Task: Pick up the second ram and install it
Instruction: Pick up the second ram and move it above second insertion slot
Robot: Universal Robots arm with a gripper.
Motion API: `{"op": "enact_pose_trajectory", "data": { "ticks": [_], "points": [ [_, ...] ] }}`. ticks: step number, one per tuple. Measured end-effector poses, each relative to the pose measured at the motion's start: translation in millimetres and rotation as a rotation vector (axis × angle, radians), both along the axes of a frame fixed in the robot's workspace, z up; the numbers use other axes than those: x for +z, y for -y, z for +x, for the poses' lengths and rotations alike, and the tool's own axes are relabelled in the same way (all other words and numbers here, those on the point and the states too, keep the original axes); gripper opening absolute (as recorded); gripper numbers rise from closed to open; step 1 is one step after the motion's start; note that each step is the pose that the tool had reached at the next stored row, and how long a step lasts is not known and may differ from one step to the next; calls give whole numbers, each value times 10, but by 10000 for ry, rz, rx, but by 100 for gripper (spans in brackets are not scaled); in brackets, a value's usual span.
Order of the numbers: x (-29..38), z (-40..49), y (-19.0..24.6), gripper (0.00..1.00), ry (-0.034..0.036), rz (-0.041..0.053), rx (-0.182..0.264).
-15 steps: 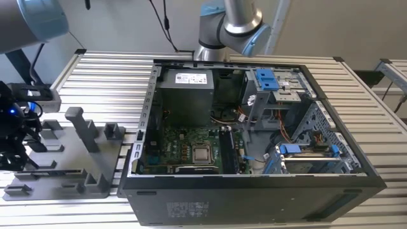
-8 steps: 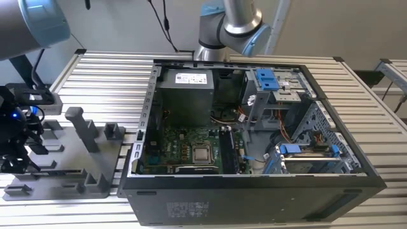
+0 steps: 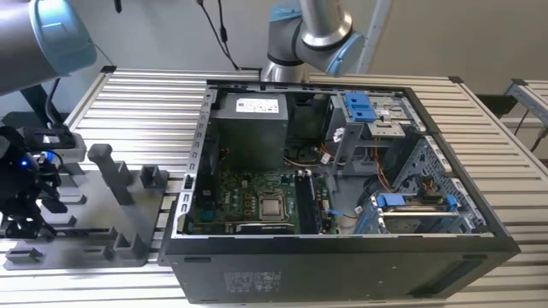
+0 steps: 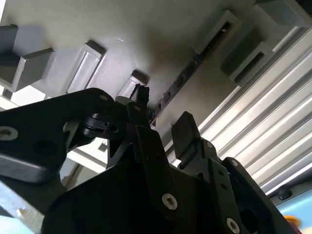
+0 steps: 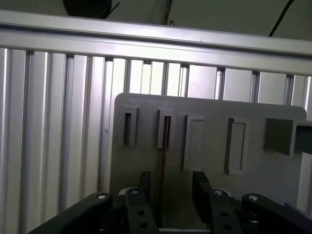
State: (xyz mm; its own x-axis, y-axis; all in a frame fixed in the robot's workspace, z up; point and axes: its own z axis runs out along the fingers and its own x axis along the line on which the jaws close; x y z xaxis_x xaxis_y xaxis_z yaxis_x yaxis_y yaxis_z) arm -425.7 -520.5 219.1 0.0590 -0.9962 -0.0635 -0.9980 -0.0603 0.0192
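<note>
The second ram [image 5: 163, 146] stands on edge in a slot of the grey tray [image 5: 209, 107] and looks like a thin dark blade. In the second wrist view the ram [image 4: 187, 73] runs as a dark strip across the tray [image 4: 146, 39]. My gripper [image 5: 171, 187] is open and low over the tray. Its two black fingers [image 5: 145, 183] sit on either side of the ram, which is closer to one of them; the same straddle shows in the second wrist view, gripper [image 4: 163, 114]. In the exterior view my gripper [image 3: 30, 221] hangs over the tray [image 3: 94, 247] at the exterior view's left.
An open computer case [image 3: 342, 263] lies on the slatted aluminium table [image 3: 145, 96]. Its motherboard [image 3: 248, 199] faces up, with long memory slots [image 3: 306, 204] beside the processor socket. Blue drive clips [image 3: 360, 106] sit toward the case's far side. Upright posts [image 3: 107, 167] rise from the tray.
</note>
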Motion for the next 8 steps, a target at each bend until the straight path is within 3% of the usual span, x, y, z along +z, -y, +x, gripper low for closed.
{"op": "enact_pose_trajectory", "data": {
  "ticks": [8],
  "points": [
    [-132, -3, 0, 48, 1, -8, 28]
  ]
}}
